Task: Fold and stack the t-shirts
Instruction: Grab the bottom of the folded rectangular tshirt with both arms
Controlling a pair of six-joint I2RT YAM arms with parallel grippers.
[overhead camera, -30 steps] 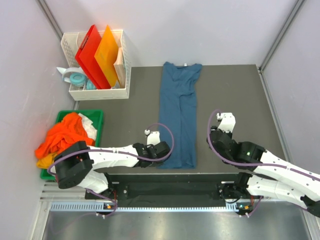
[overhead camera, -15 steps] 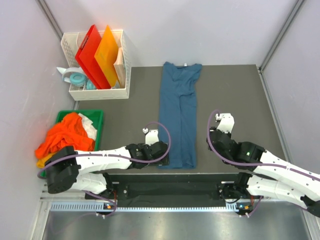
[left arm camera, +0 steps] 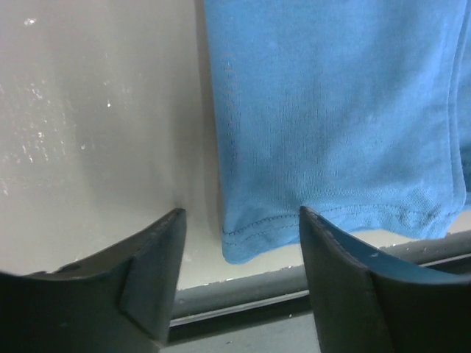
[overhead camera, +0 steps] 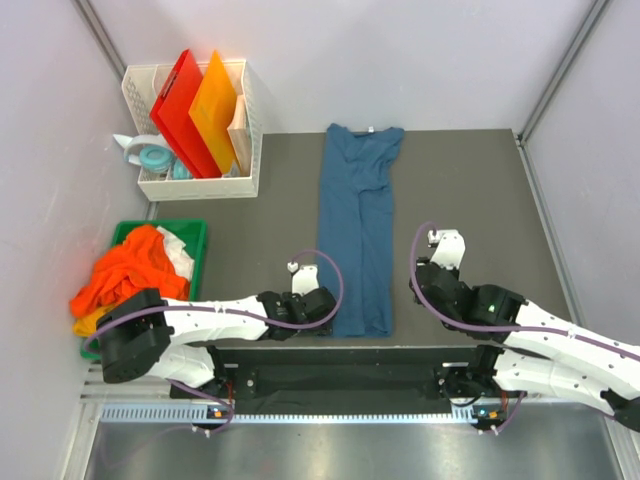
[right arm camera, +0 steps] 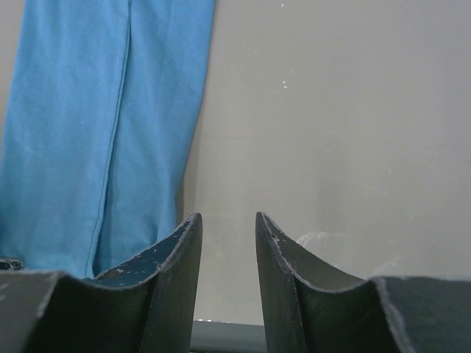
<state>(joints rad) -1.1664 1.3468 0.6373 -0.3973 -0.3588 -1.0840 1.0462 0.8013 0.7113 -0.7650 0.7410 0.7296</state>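
A teal-blue t-shirt, folded into a long narrow strip, lies flat down the middle of the grey table, collar at the far end. My left gripper hovers open at its near left corner. In the left wrist view the hemmed corner lies on the table between the spread fingers of the left gripper, untouched. My right gripper is to the right of the shirt. Its fingers stand a little apart with nothing between them, over bare table. Orange, white and yellow t-shirts are heaped in a green bin.
A white basket at the back left holds upright red and orange boards, with a teal tape roll inside it. A dark rail runs along the table's near edge, just below the hem. Walls close in on both sides.
My left gripper was shut at the shirt's near left corner. It has let go, opened, and drawn slightly back to the left. The corner now lies flat. The right arm has barely moved.
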